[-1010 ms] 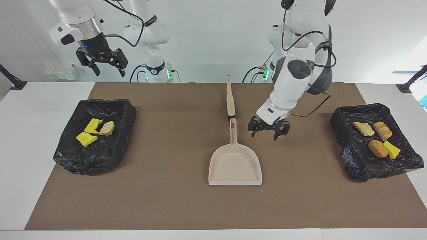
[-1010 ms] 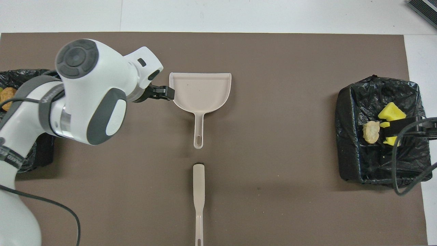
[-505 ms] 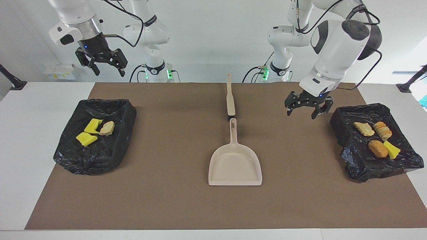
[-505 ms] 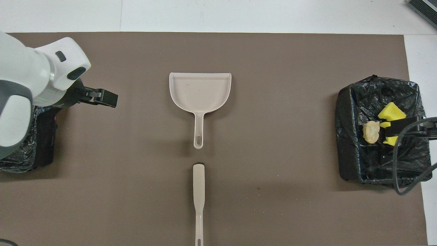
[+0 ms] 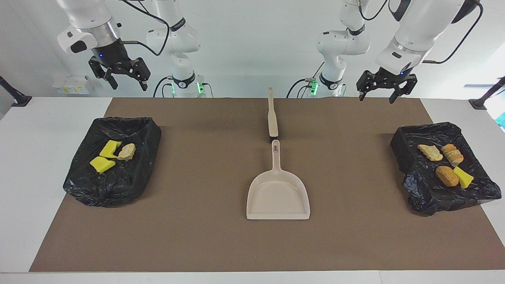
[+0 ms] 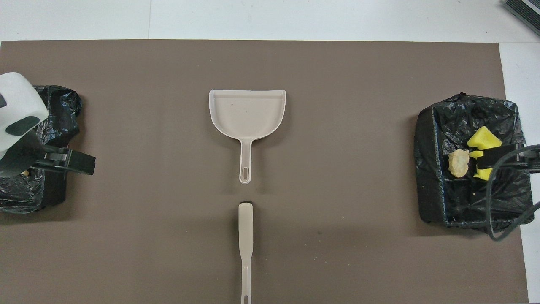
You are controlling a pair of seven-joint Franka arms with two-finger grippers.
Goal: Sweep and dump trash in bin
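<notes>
My left pincer (image 5: 386, 90) hangs high with its fingers spread wide and empty, above the brown mat near the bin (image 5: 410, 157) at my left arm's end of the counter (image 5: 23, 165), and my right pincer (image 5: 120, 75) hangs up likewise, splayed wide and holding nothing, apparently over the other bin (image 5: 130, 130). All the trash (image 5: 446, 165) lies in the two black-lined bins, four scraps in one and three in the other (image 5: 112, 154). The dustpan (image 5: 278, 195) rests empty mid-mat, the brush (image 5: 272, 118) just beside its handle, nearer to me.
</notes>
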